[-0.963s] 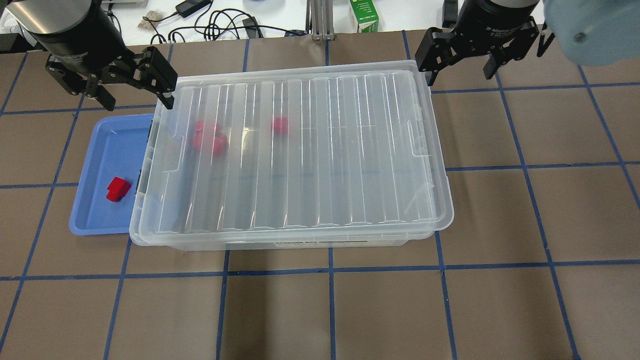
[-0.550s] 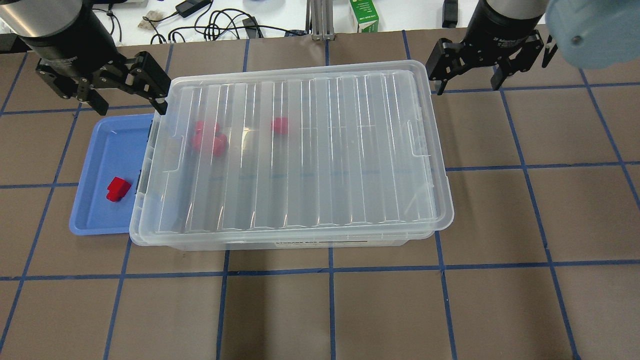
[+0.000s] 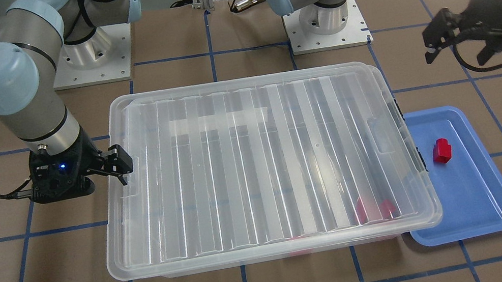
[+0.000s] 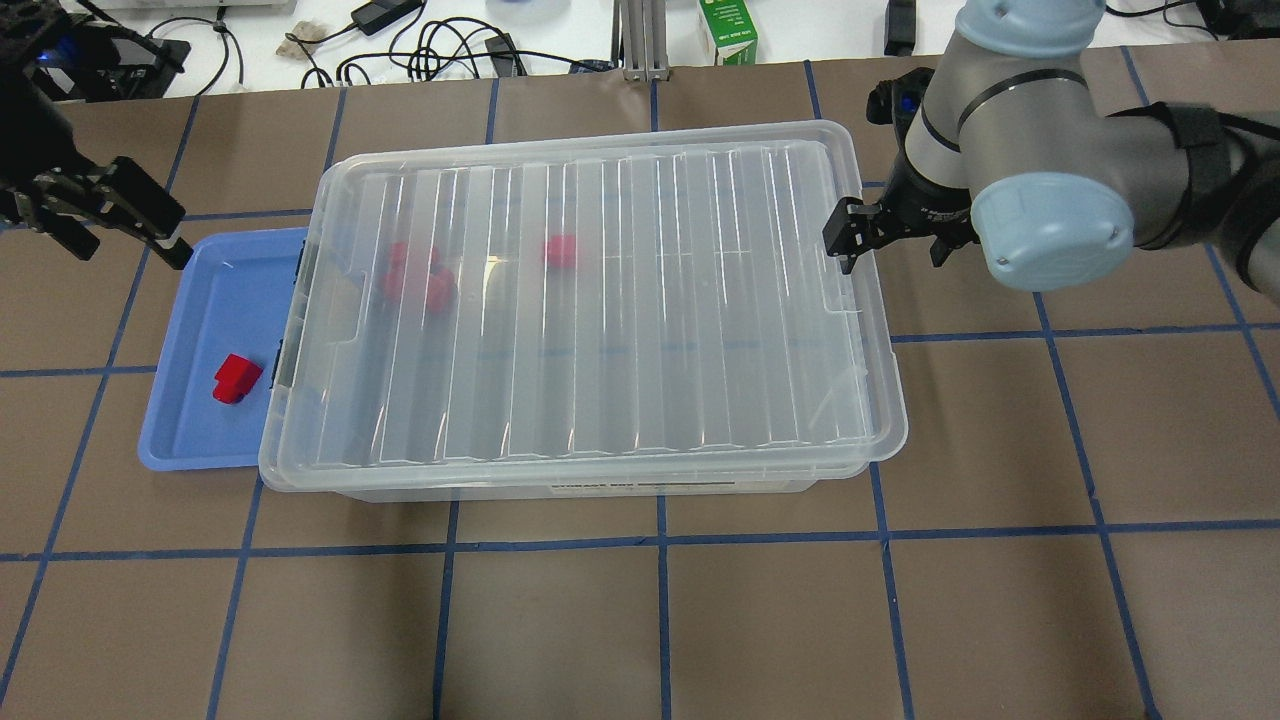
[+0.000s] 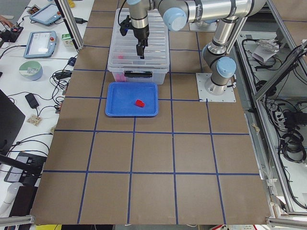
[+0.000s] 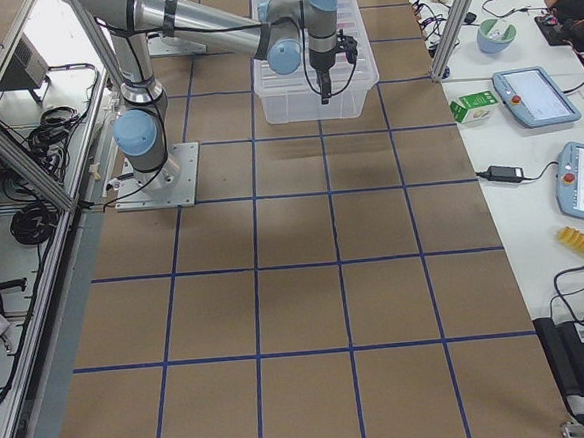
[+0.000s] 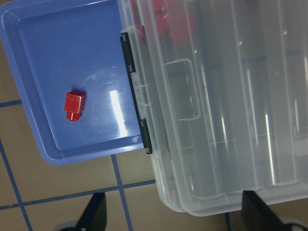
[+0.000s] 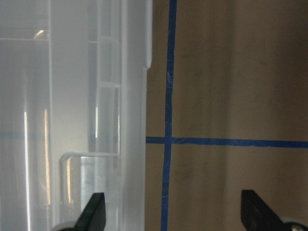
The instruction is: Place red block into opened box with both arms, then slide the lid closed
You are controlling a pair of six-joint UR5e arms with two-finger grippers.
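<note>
The red block [image 4: 237, 378] lies in a shallow blue tray [image 4: 190, 440], also seen in the front view as the red block [image 3: 441, 151] and under the left wrist as the red block [image 7: 74, 106]. The clear box [image 4: 600, 485] stands beside the tray with its ribbed lid [image 4: 600, 300] lying over it. My left gripper [image 4: 125, 240] hangs open beyond the tray's far left corner, holding nothing. My right gripper [image 4: 892, 262] is open at the box's right end, one finger [image 4: 845, 240] close to the lid's edge.
Rounder red pieces [image 4: 420, 278] and another red piece [image 4: 560, 250] show through the lid inside the box. Cables and a green carton [image 4: 728, 32] lie beyond the table's far edge. Brown table [image 4: 660, 630] with blue tape lines spreads in front.
The left gripper has drawn away leftward from the box's far left corner. The right arm has swung in, bringing its gripper down beside the box's right end.
</note>
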